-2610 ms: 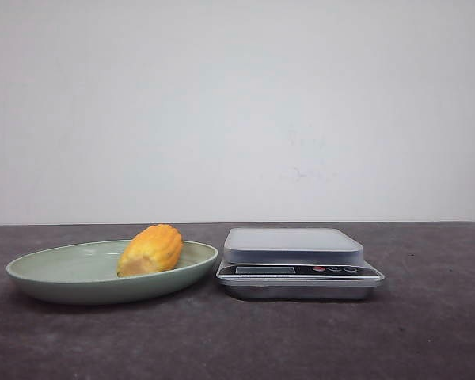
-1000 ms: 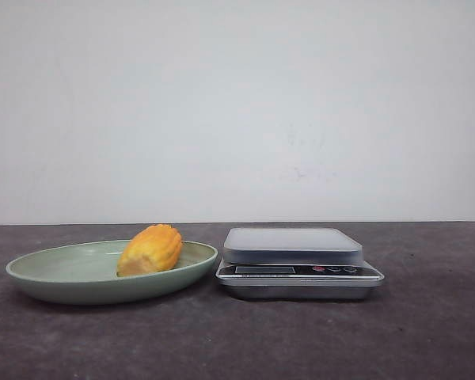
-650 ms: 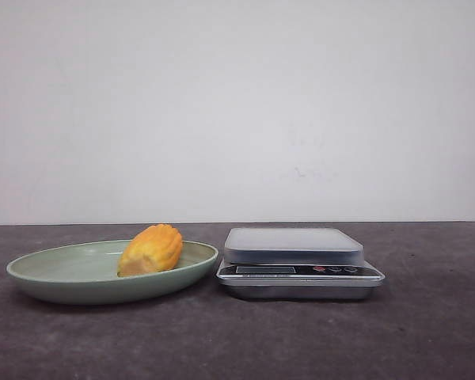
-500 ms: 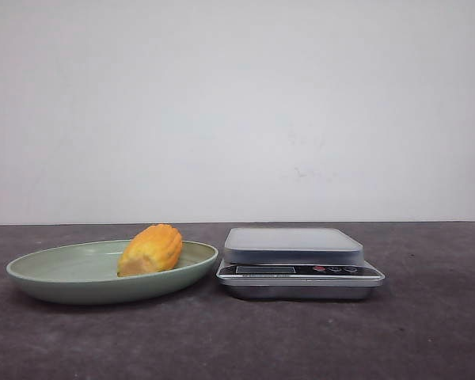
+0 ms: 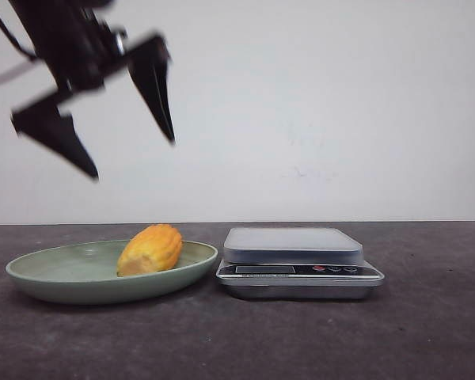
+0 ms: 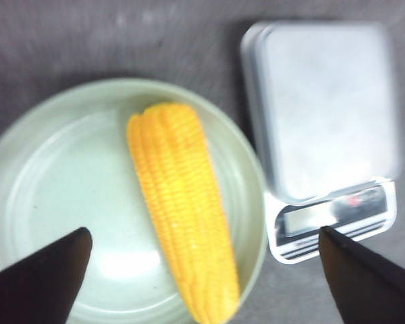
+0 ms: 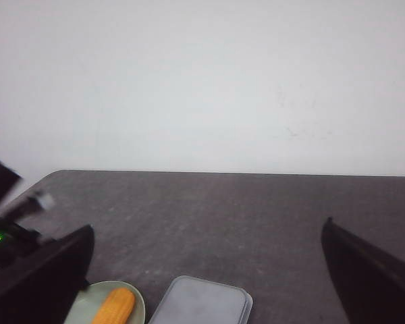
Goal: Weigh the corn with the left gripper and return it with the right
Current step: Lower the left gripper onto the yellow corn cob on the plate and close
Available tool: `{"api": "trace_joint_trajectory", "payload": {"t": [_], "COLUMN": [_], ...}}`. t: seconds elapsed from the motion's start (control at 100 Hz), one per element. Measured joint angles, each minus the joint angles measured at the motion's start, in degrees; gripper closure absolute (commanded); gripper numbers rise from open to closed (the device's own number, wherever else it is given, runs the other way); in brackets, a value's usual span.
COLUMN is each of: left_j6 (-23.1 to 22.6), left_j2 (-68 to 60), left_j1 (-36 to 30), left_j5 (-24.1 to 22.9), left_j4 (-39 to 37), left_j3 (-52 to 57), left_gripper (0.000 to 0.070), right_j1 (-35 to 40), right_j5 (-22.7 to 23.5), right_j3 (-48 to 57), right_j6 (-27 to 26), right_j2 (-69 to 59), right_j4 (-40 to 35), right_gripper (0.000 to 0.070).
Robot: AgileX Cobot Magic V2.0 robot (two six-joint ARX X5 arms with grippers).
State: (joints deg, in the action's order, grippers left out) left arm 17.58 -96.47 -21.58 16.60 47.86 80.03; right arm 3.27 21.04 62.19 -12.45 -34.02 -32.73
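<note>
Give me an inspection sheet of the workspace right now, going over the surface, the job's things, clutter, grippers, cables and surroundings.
Surface: dark grey table, matte and mottled.
Job's things: corn lying in the green plate; it shows as a long cob in the left wrist view. Scale right of the plate, platform bare.
Clutter: nothing seen.
Grippers: left gripper open, high above the plate, motion-blurred. Right gripper open, holding nothing, well back from the plate and scale.
Cables: a dark cable loops beside the left arm.
Surroundings: plain white wall behind the table.
</note>
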Motion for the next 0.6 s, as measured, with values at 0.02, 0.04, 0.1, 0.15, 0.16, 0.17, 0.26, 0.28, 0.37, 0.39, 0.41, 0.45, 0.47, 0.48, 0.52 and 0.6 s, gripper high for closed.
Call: {"api": "trace_joint_trajectory", "payload": {"t": [0.02,0.04,0.1,0.15,0.16,0.17,0.26,0.28,0.37,0.39,0.41,0.45,0.47,0.48,0.52,0.6], "left_j6": [0.0,0.0,0.1,0.2,0.2,0.2,0.2,0.2,0.2,0.2,0.2,0.2,0.1,0.0,-0.1,-0.3], "left_j2": [-1.0,-1.9,-4.6,-6.5,-6.9,-7.2,-10.1,-10.6,-12.5,-12.7,-12.9,-12.9,-12.9,-12.9,-12.9,-12.8], "left_j1": [-0.1,-0.3,-0.8,-1.2,-1.3,-1.4,-2.4,-2.6,-3.3,-3.4,-3.5,-3.7,-3.7,-3.7,-3.8,-3.7], "left_j5": [0.0,0.0,0.0,0.0,0.0,0.0,0.0,0.0,-0.1,-0.1,-0.2,-0.1,-0.1,-0.1,0.0,0.2], "left_j4": [0.0,0.0,0.0,0.0,0.0,0.0,0.0,0.0,0.0,0.1,0.1,0.2,0.2,0.2,0.2,0.3], "left_j3": [0.0,0.0,0.0,0.0,0.0,0.0,0.0,0.0,0.0,0.0,0.0,0.0,0.0,0.0,0.0,0.0], "left_gripper": [0.0000,0.0000,0.0000,0.0000,0.0000,0.0000,0.0000,0.0000,0.0247,0.0363,0.0494,0.0700,0.0674,0.0671,0.0696,0.0697], "right_j1": [0.0,0.0,0.0,0.0,0.0,0.0,0.0,0.0,0.0,0.0,0.0,0.0,0.0,0.0,0.0,0.0], "right_j5": [0.0,0.0,0.0,0.0,0.0,0.0,0.0,0.0,-0.1,-0.1,-0.2,-0.3,-0.3,-0.3,-0.3,-0.3], "right_j3": [0.0,0.0,0.0,0.0,0.0,0.0,0.0,0.0,0.0,0.0,0.0,0.0,0.0,0.0,0.0,0.0], "right_j6": [0.0,0.0,0.0,0.0,0.0,0.0,0.1,0.2,0.4,0.4,0.5,0.5,0.5,0.5,0.6,0.6], "right_j2": [0.0,0.0,0.0,0.0,0.0,0.0,0.0,0.0,0.0,0.0,0.0,0.0,0.0,0.0,0.0,-0.2], "right_j4": [0.0,0.0,-0.1,-0.3,-0.3,-0.3,-0.6,-0.6,-0.8,-0.8,-0.8,-0.9,-0.9,-0.9,-0.9,-0.9], "right_gripper": [0.0016,0.0016,0.0016,0.0016,0.0016,0.0016,0.0016,0.0016,0.0016,0.0016,0.0016,0.0016,0.0016,0.0016,0.0016,0.0016]}}
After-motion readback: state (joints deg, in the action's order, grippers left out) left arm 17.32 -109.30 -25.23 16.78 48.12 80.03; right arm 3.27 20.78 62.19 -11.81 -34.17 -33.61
